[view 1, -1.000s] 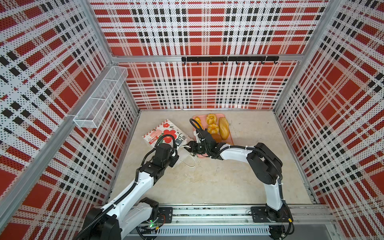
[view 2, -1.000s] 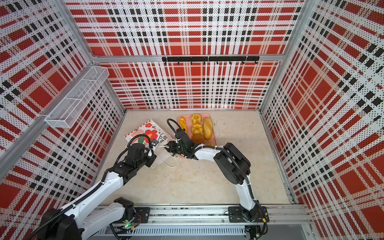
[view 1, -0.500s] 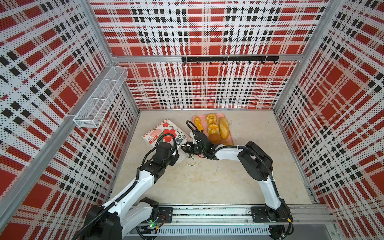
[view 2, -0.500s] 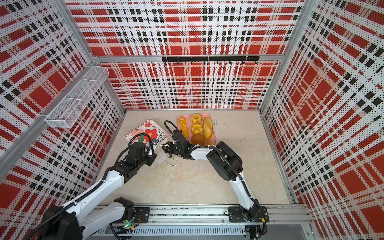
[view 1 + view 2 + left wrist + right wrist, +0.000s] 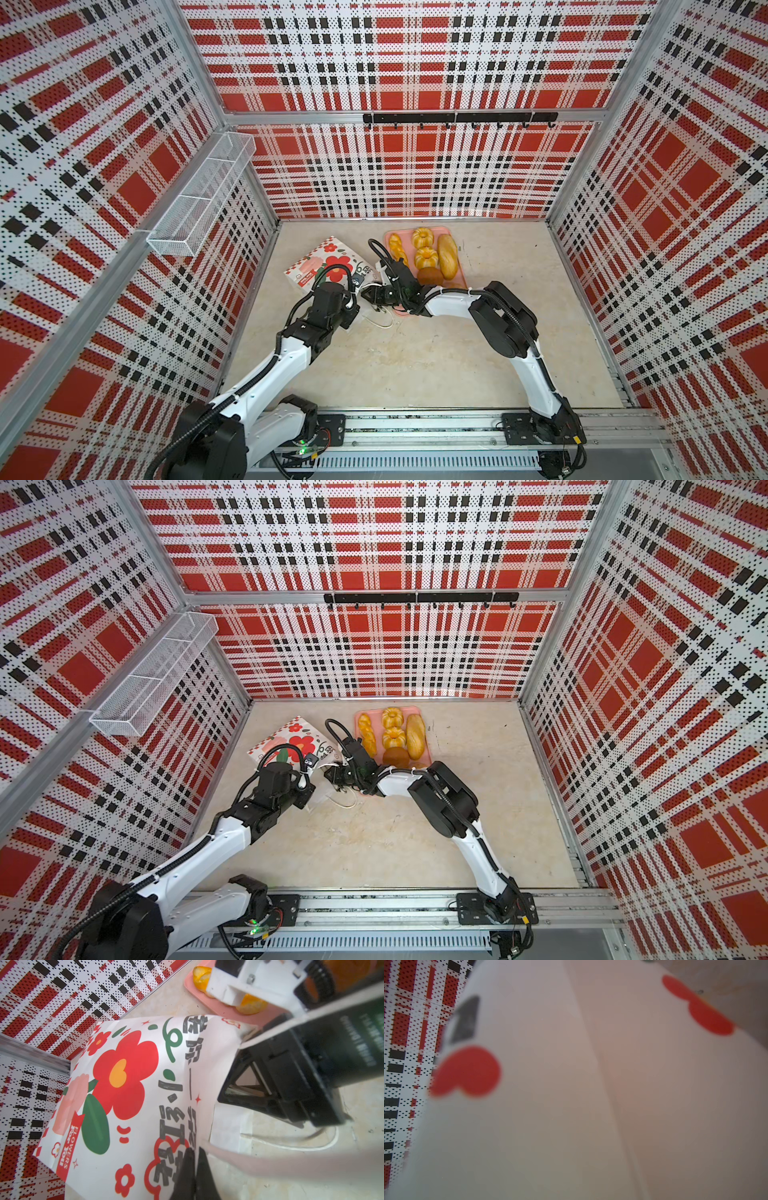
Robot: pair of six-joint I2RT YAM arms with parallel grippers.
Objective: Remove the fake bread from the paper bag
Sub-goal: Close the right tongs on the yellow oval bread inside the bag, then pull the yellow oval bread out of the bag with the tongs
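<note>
Lying on its side at the far left, the paper bag runs its long axis from far-left base to near-right mouth, straight at the right gripper. That gripper's tips sit inside the opening, slightly apart; whether on bread cannot be told. The left gripper pinches the bag's upper lip. Any bread inside is hidden. The way out likely runs rightward along that axis to the pink tray just beyond, where the long oval loaf lies.
</note>
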